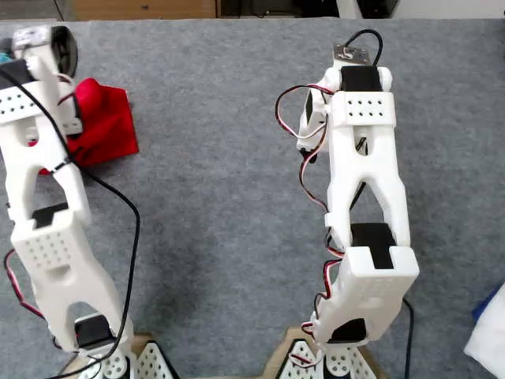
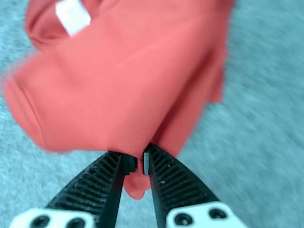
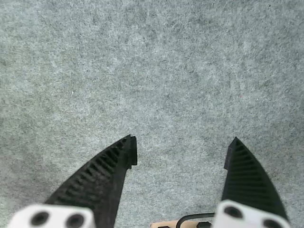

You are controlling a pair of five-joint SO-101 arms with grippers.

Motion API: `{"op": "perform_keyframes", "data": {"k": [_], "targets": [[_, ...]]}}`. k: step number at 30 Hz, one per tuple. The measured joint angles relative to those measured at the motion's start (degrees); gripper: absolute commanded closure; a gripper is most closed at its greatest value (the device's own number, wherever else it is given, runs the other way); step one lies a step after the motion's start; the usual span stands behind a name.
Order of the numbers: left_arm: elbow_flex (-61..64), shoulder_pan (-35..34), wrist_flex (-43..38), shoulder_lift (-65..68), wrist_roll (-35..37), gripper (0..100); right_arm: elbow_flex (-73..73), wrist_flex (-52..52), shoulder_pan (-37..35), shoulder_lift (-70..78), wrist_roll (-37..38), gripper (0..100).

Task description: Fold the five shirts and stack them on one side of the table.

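Note:
A red shirt (image 1: 104, 120) lies bunched at the far left of the grey table, partly under the left arm. In the left wrist view the red shirt (image 2: 128, 80) hangs in folds with a white label (image 2: 72, 16) showing, and my left gripper (image 2: 140, 164) is shut on a pinch of its cloth. My right gripper (image 3: 180, 152) is open over bare grey felt with nothing between its fingers; its arm (image 1: 363, 158) reaches up the right half of the table.
At the right edge of the table lie white cloth (image 1: 489, 335) and a bit of blue cloth (image 1: 488, 302). Grey felt (image 1: 221, 197) stretches between the two arms. Red and black cables hang off both arms.

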Motion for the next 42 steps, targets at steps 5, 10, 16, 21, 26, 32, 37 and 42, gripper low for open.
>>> {"op": "perform_keyframes", "data": {"k": [5, 10, 16, 21, 26, 32, 37, 42], "targets": [[9.3, 7.9, 0.0, -15.9, 0.0, 98, 0.0, 0.0, 0.0, 0.0, 0.0, 69.1], [17.5, 19.9, 0.0, -29.9, 1.0, 98, 0.0, 0.0, 1.1, 0.0, 0.0, 69.1], [24.8, 35.3, 0.0, -37.5, 5.6, 98, 0.0, 0.0, 10.6, 0.0, 0.0, 69.1], [28.7, 45.5, 0.0, -37.5, 7.4, 98, 0.0, 0.0, 20.1, 0.0, 5.5, 69.1], [29.2, 50.2, -3.0, -33.1, 9.0, 98, 0.0, 0.0, 27.6, 0.0, 11.1, 69.1], [29.2, 55.7, -7.2, -27.1, 14.0, 95, 0.0, 0.0, 34.8, 0.0, 16.7, 69.1], [24.2, 57.0, -7.4, -24.6, 21.2, 79, 0.0, 0.0, 37.3, 0.0, 20.7, 69.1], [17.4, 48.5, -2.5, -24.3, 24.2, 79, 0.0, 0.0, 36.7, 0.0, 21.5, 69.1]]}}
